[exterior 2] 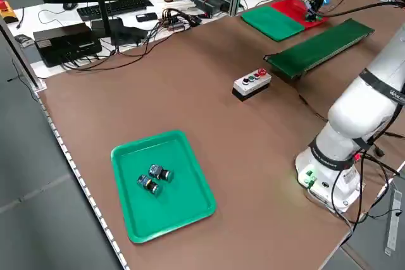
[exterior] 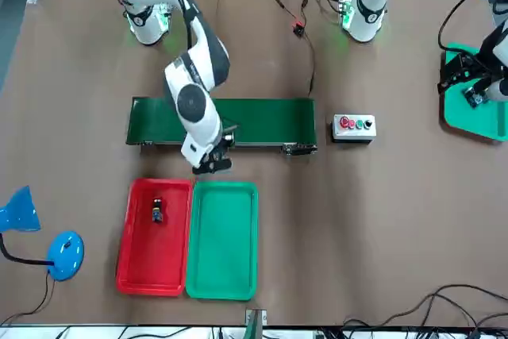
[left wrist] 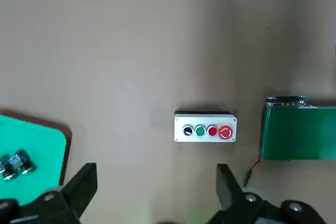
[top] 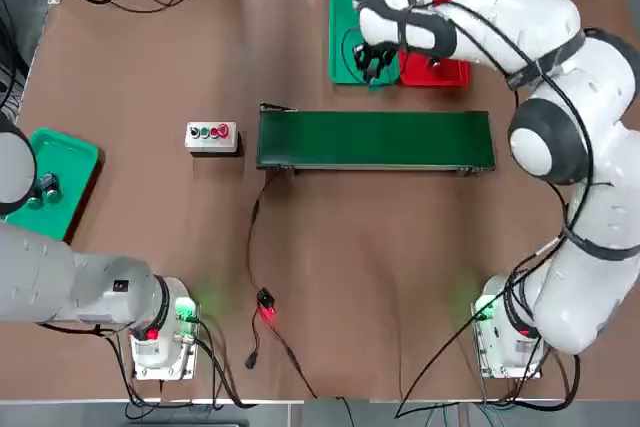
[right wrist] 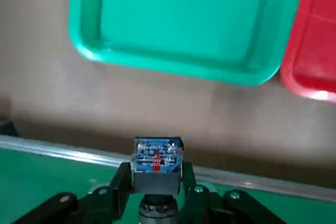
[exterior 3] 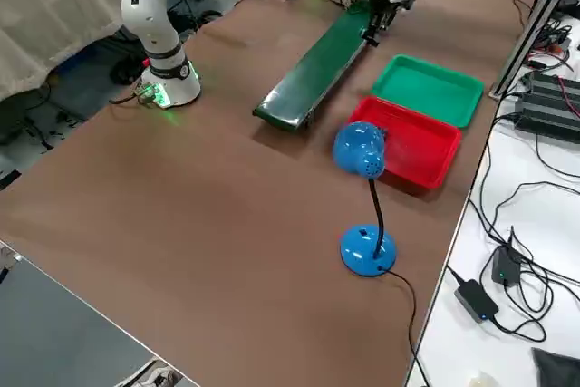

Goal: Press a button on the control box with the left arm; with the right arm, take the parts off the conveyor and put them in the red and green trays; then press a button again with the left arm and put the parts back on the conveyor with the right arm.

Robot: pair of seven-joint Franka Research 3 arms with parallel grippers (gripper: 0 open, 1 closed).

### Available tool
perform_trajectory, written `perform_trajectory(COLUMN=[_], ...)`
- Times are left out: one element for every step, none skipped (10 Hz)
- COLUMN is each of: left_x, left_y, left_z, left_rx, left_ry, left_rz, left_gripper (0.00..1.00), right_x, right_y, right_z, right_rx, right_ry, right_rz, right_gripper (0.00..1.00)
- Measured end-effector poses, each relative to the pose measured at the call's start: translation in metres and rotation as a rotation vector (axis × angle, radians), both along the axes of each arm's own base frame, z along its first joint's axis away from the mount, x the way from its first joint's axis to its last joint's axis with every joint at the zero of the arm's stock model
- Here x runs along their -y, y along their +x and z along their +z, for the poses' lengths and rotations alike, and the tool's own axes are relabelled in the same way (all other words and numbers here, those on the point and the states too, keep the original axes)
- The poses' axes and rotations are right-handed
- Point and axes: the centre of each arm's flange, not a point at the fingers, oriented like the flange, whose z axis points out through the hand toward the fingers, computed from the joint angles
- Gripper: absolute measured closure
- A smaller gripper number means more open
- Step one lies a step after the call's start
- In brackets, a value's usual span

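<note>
My right gripper hangs over the gap between the conveyor and the green tray. It is shut on a small dark part with a blue label; the cap colour is hidden. Another small part lies in the red tray. The green tray holds nothing. The belt is bare. The control box stands just off the conveyor's left end. My left gripper is open, high above the table near the left edge, well back from the box.
A teal tray with two small parts sits at the table's left edge under the left arm. A blue desk lamp stands to the right of the red tray. A black cable with a red light runs from the conveyor toward the arms' bases.
</note>
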Motion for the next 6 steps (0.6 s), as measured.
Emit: perform_trajectory(left_x=[0.0, 0.0, 0.0, 0.0, 0.0, 0.0], left_y=[0.0, 0.0, 0.0, 0.0, 0.0, 0.0], left_z=[0.0, 0.0, 0.0, 0.0, 0.0, 0.0], left_rx=[0.0, 0.0, 0.0, 0.0, 0.0, 0.0], left_ry=[0.0, 0.0, 0.0, 0.0, 0.0, 0.0], left_rz=[0.0, 0.0, 0.0, 0.0, 0.0, 0.0], left_gripper=[0.0, 0.0, 0.0, 0.0, 0.0, 0.0], right_x=[0.0, -0.001, -0.003, -0.005, -0.007, -0.011], right_y=[-0.013, -0.023, -0.031, -0.036, -0.039, -0.042], right_z=[-0.013, -0.023, -0.03, -0.034, -0.036, -0.035], right_rx=[0.004, 0.006, 0.01, 0.013, 0.013, 0.013], right_ry=[-0.001, -0.003, -0.003, -0.003, -0.004, -0.004], right_rz=[-0.002, -0.004, -0.007, -0.012, -0.018, -0.022], right_gripper=[0.56, 0.56, 0.56, 0.56, 0.56, 0.56])
